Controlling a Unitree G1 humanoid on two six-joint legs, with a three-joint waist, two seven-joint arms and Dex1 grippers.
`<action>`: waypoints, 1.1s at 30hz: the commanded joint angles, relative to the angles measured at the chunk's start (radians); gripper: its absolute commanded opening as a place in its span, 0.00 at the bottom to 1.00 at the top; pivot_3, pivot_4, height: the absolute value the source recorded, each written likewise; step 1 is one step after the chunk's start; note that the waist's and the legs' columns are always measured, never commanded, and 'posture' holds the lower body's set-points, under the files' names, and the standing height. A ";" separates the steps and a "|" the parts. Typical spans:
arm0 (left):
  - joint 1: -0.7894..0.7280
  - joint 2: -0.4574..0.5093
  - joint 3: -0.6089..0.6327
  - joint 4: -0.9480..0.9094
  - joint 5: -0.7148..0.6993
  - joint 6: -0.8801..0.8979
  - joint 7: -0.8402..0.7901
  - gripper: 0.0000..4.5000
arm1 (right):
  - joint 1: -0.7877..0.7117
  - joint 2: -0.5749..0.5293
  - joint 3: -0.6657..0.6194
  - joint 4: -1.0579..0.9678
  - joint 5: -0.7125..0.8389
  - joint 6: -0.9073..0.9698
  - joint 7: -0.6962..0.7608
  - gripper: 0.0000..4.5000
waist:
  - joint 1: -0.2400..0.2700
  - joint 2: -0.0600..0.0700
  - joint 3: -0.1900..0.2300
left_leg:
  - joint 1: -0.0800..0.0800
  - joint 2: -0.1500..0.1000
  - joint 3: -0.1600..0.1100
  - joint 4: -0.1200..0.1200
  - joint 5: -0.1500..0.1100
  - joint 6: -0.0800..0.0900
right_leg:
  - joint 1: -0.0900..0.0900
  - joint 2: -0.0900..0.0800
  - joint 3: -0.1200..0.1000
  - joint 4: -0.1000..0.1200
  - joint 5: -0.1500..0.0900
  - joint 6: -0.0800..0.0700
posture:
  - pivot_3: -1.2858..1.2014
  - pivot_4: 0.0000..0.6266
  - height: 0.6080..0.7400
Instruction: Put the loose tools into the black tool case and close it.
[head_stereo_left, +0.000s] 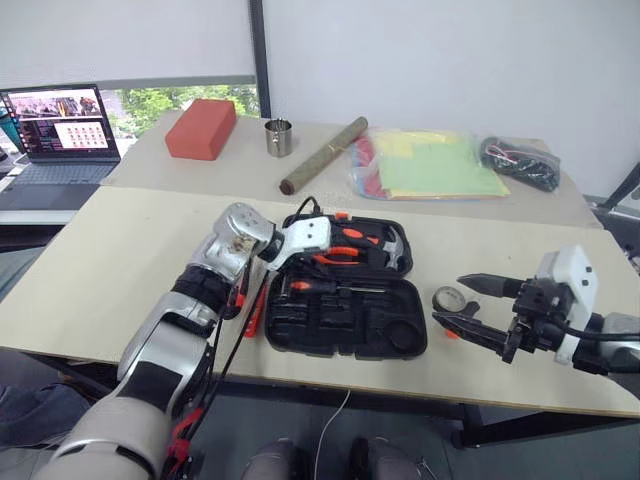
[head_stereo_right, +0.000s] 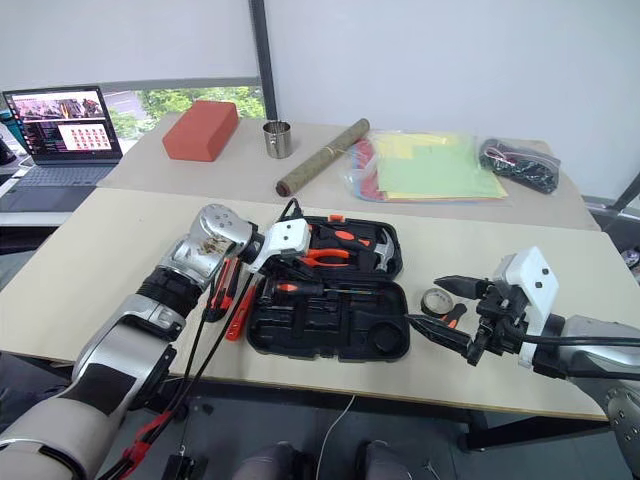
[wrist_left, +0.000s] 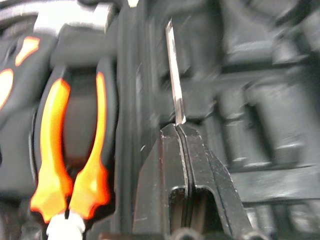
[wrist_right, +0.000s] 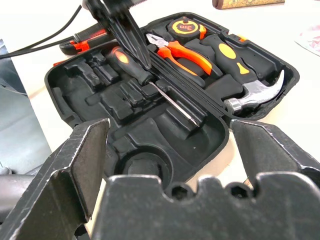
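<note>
Left wrist view shows left gripper (wrist_left: 181, 131) shut on nothing just above a screwdriver (wrist_right: 150, 80); right gripper (head_stereo_left: 468, 303) gapes empty.

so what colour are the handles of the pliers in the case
Orange with black trim on the steel pliers lying in the black plastic tool case; the right wrist view shows them best.

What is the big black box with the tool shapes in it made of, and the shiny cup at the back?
The black tool case looks like matt moulded plastic: its slots are pressed into rounded tool shapes. The small silver cup looks like bare metal, probably steel, since its sides gleam with reflections.
</note>
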 joint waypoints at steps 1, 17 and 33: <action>-0.042 0.038 0.173 -0.145 -0.198 0.189 -0.024 0.01 | 0.042 0.028 -0.098 -0.039 -0.014 0.049 -0.118 1.00 | -0.001 0.000 0.000 | 0.000 0.000 0.000 0.000 0.000 0.000 | 0.000 0.000 0.000 0.000 0.000 0.000 | 0.52 0.24 0.98; 0.203 0.260 0.193 -0.614 -0.496 0.502 -0.144 0.99 | 0.027 0.420 0.025 -0.136 -0.094 0.286 -0.754 1.00 | -0.027 0.006 -0.002 | 0.014 -0.002 0.000 -0.007 -0.002 -0.014 | 0.008 -0.001 0.005 0.002 -0.007 0.007 | 0.52 0.24 0.98; 0.197 0.260 0.151 -0.604 -0.473 0.441 -0.092 1.00 | -0.073 0.611 0.169 0.019 -0.320 0.341 -0.944 0.82 | -0.034 0.006 -0.002 | 0.016 -0.002 0.001 -0.017 0.005 -0.013 | 0.006 0.003 0.006 0.003 -0.011 0.000 | 0.52 0.24 0.98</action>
